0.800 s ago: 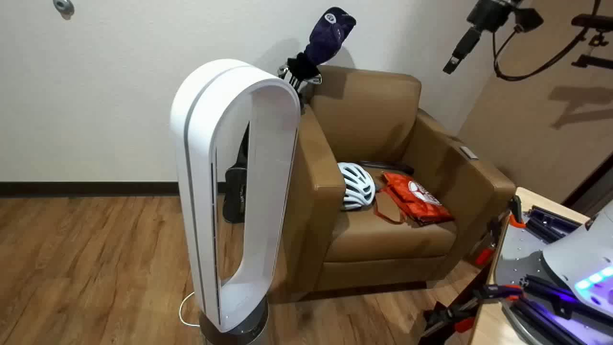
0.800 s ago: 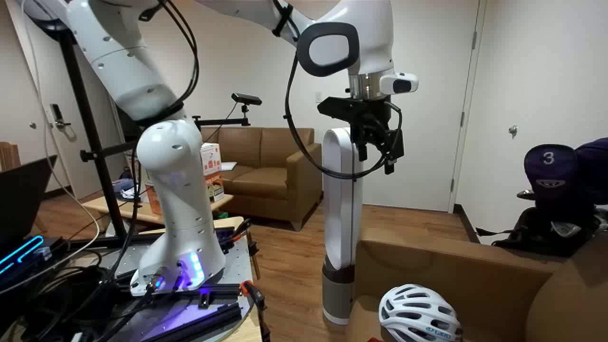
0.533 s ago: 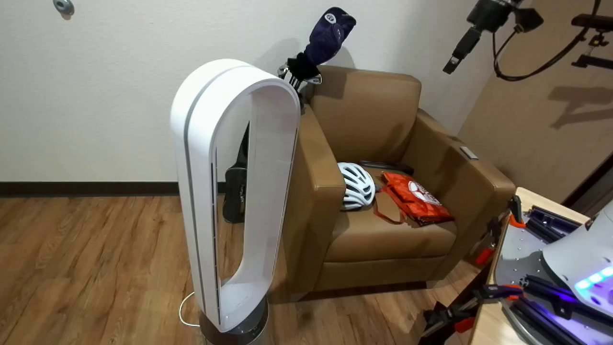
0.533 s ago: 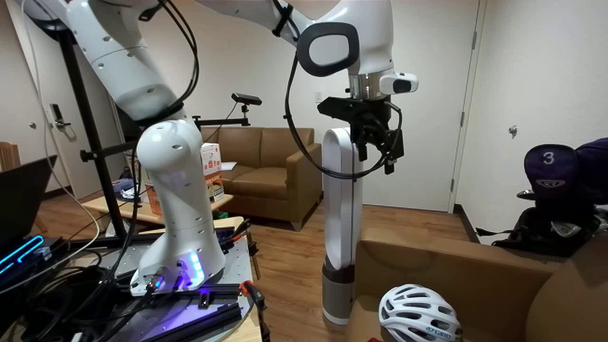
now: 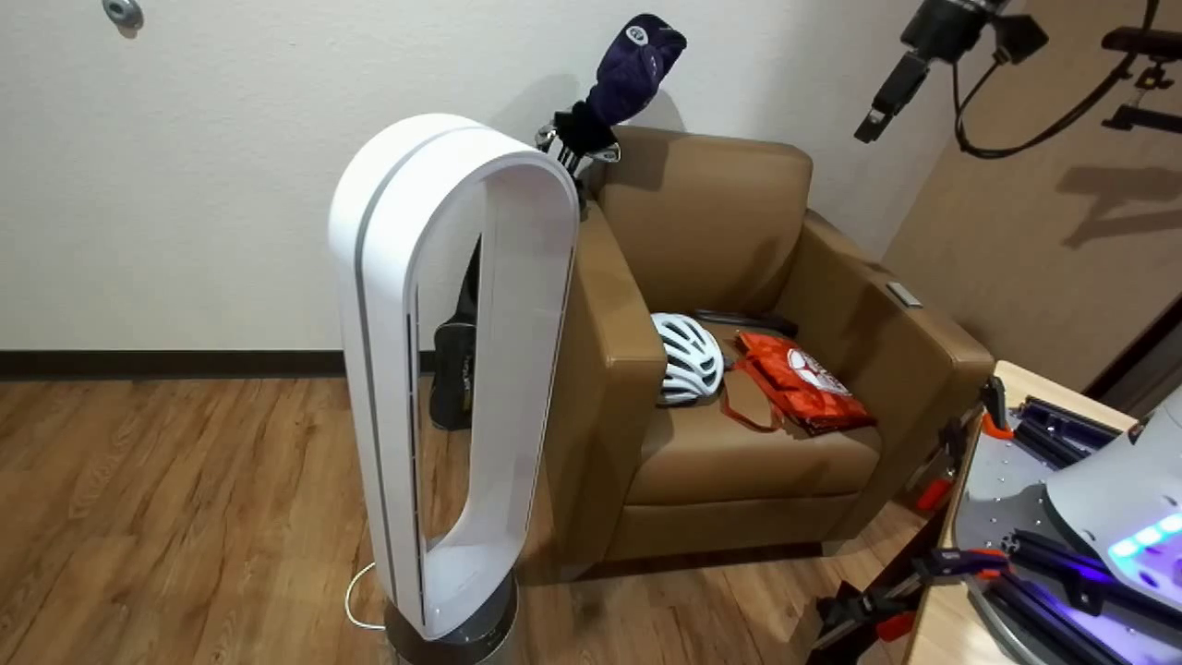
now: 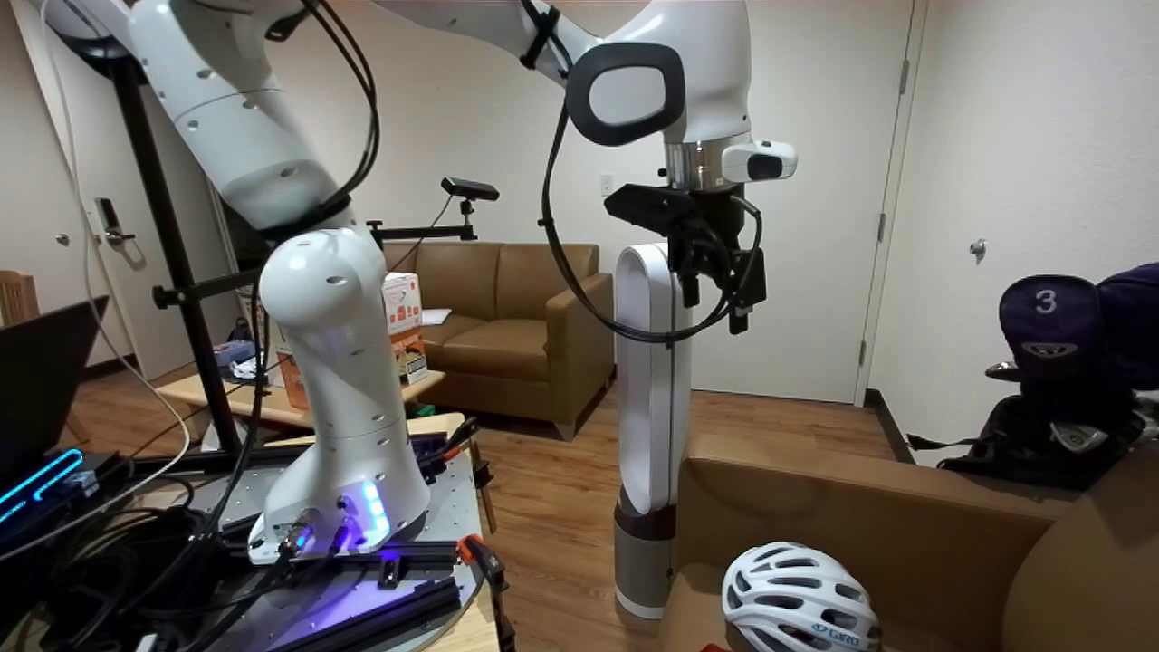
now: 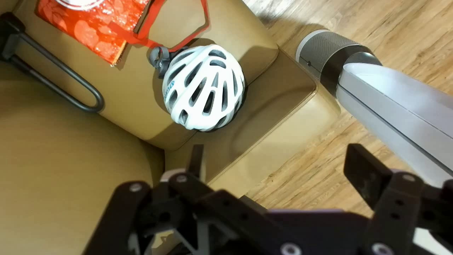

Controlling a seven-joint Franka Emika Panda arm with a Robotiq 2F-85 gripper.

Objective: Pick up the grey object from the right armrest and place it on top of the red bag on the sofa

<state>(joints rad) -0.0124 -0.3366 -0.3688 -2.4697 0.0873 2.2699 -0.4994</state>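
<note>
A small grey object [image 5: 903,295] lies flat on the right armrest [image 5: 942,334] of the tan-brown sofa [image 5: 753,476]. The red bag [image 5: 785,374] lies flat on the seat beside that armrest, with its strap loose. The bag [image 7: 88,30] also shows at the top left of the wrist view; only a red sliver shows in an exterior view [image 6: 713,648]. My gripper [image 5: 868,126] hangs high in the air. Its fingers are wide apart with nothing between them in the wrist view [image 7: 277,156]; it also shows in an exterior view [image 6: 715,308]. The grey object is out of the wrist view.
A white helmet [image 5: 688,358] sits on the seat by the far armrest. A dark U-shaped bar [image 7: 56,72] lies along the seat back. A tall white fan [image 5: 452,369] stands beside the sofa. Golf clubs [image 5: 637,69] stand behind. The robot's table [image 5: 951,619] is beside the right armrest.
My gripper and its cable have shifted very slightly. The grey object, the bag and the helmet have not moved.
</note>
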